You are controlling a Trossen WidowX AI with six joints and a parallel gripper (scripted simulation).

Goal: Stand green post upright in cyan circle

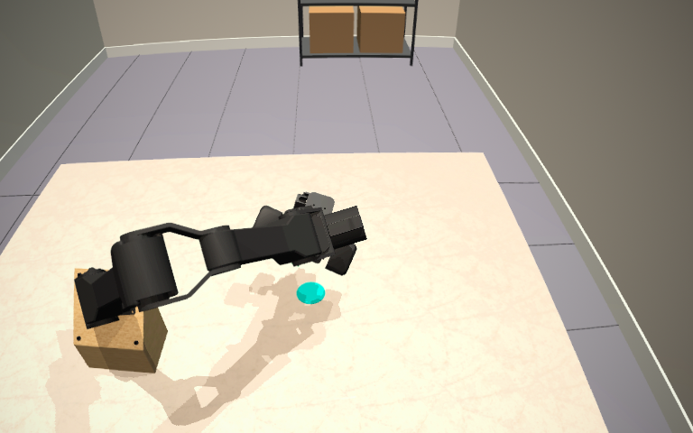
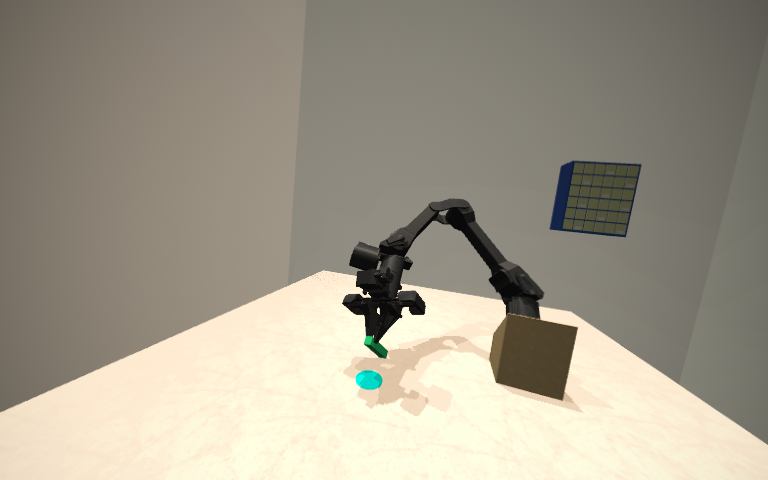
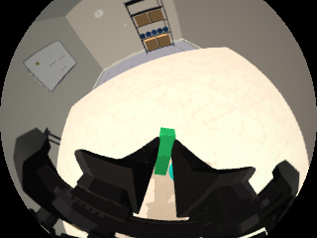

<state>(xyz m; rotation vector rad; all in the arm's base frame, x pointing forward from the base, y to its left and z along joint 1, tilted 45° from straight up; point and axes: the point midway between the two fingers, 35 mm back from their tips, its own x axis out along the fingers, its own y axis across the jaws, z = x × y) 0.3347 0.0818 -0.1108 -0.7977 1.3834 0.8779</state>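
The green post (image 2: 378,349) (image 3: 163,156) is held in the air between the fingertips. It is tilted in the exterior view, with its lower end toward the robot's base, and is hidden by the arm in the top view. My gripper (image 2: 372,340) (image 3: 165,141) is shut on the post; its fingertips are hidden in the top view. The cyan circle (image 1: 310,292) (image 2: 368,379) lies flat on the table, with nothing standing on it. In the wrist view only a sliver of the circle (image 3: 171,172) shows, between the post and the right finger.
The arm's wooden base block (image 1: 115,331) (image 2: 535,356) stands on the pale table (image 1: 434,331) (image 2: 226,418) (image 3: 208,99). The arm's shadow falls across and around the circle. A shelf with boxes (image 1: 331,30) stands beyond the table.
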